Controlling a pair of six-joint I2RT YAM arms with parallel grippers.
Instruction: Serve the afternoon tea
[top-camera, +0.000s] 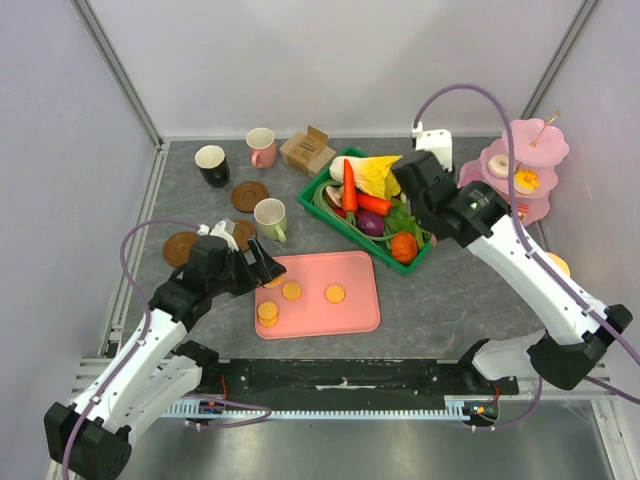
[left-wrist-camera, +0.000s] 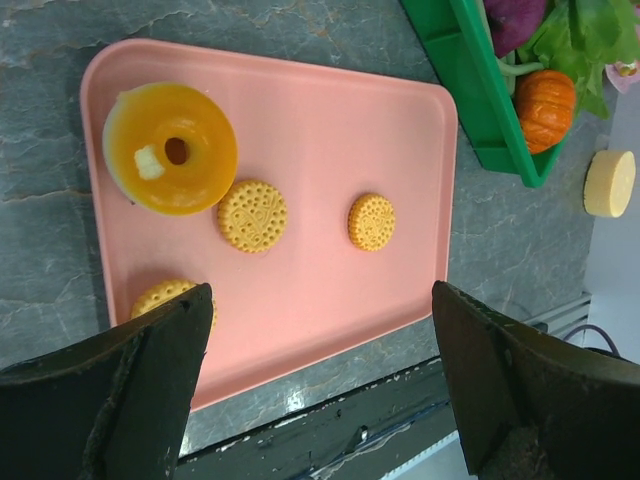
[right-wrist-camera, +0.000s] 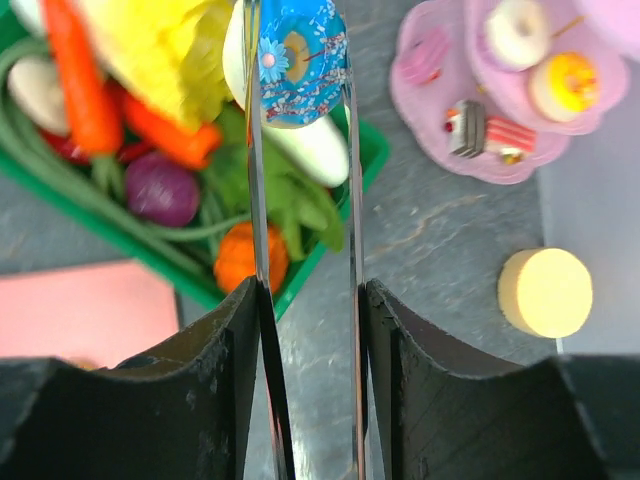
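Observation:
My right gripper (right-wrist-camera: 298, 45) is shut on a blue iced donut (right-wrist-camera: 295, 70), pinched between its thin metal fingers above the green basket (right-wrist-camera: 345, 185). In the top view this gripper (top-camera: 397, 182) hangs over the basket's right half. My left gripper (left-wrist-camera: 320, 300) is open and empty above the back left corner of the pink tray (left-wrist-camera: 310, 110). On the tray lie an orange iced donut (left-wrist-camera: 170, 148) and four round biscuits (left-wrist-camera: 252, 215), one partly hidden behind my left finger. Black (top-camera: 212, 165), pink (top-camera: 262, 147) and pale-green (top-camera: 270, 219) mugs stand at the back left with brown coasters (top-camera: 250, 195).
The green basket (top-camera: 322, 198) holds toy vegetables: carrot, cabbage, pumpkin. A pink tiered stand (top-camera: 500, 165) at the back right carries donuts and a cake slice (right-wrist-camera: 490, 135). A yellow disc (right-wrist-camera: 545, 292) lies on the table near it. A cardboard box (top-camera: 307, 151) sits behind the basket.

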